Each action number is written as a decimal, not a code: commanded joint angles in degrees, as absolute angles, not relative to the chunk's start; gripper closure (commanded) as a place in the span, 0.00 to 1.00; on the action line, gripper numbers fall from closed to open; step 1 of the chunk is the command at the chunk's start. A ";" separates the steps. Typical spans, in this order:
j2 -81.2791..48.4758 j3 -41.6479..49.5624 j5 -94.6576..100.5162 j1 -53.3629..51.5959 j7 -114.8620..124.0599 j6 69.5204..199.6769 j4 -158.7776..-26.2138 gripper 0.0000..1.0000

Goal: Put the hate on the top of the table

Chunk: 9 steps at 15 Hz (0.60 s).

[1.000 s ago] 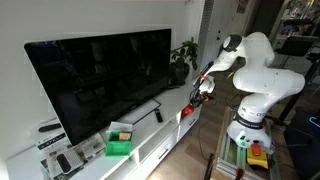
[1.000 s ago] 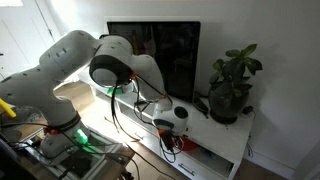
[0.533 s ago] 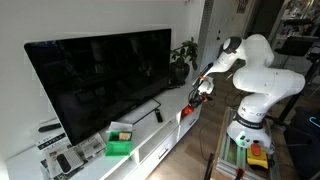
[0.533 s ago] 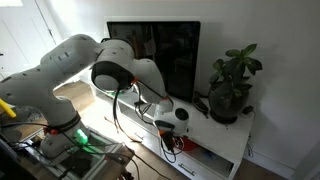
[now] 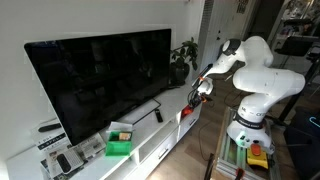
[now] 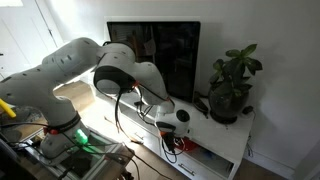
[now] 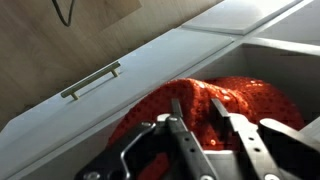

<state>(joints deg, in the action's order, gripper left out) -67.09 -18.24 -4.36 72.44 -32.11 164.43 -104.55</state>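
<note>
The hate (image 7: 235, 105), a bright red sequined hat, lies in an open compartment of the white table (image 7: 150, 60). In the wrist view it fills the space under my gripper (image 7: 195, 101). The jaws stand close together with a fold of the red fabric pinched between the fingertips. In both exterior views the gripper (image 5: 199, 95) (image 6: 173, 135) reaches down at the end of the table (image 5: 165, 128) (image 6: 238, 135), below its top. A patch of the red hat (image 6: 186, 148) shows beside it.
A large dark TV (image 5: 100, 80) stands on the table top, with a potted plant (image 6: 230, 85) at the end nearest the arm. A green box (image 5: 120, 143) and small items lie at the far end. A drawer handle (image 7: 90, 80) runs beside the compartment.
The jaws have come together from wide open onto the red hat. The arm has hardly shifted.
</note>
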 commanded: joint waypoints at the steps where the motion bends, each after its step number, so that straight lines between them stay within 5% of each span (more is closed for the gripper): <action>1: -69.26 -18.58 -3.44 73.20 -31.55 162.32 -101.39 0.95; 9: -66.36 -15.03 -3.50 71.04 -28.56 158.68 -102.19 0.99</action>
